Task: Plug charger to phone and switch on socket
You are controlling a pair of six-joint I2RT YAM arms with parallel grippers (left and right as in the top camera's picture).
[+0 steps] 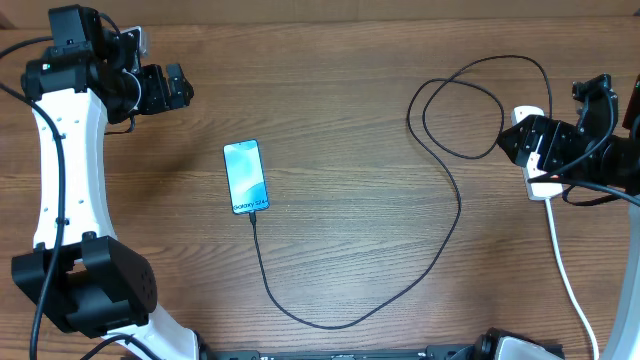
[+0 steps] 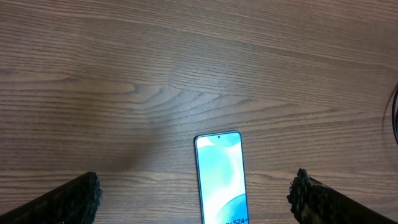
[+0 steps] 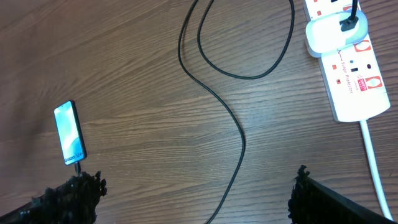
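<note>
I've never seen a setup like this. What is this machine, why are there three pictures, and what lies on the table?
It is a robot with two jointed arms at a wooden table. The overhead picture looks down from a fixed camera; the other two come from cameras on each wrist, so the dark shapes at their bottom corners are the left fingers and right fingers. Both pairs are spread open and hold nothing. On the table lies a lit phone. A thin black charger cable loops from the phone's bottom edge to a white socket strip at the right, which has its own white cord.
</note>
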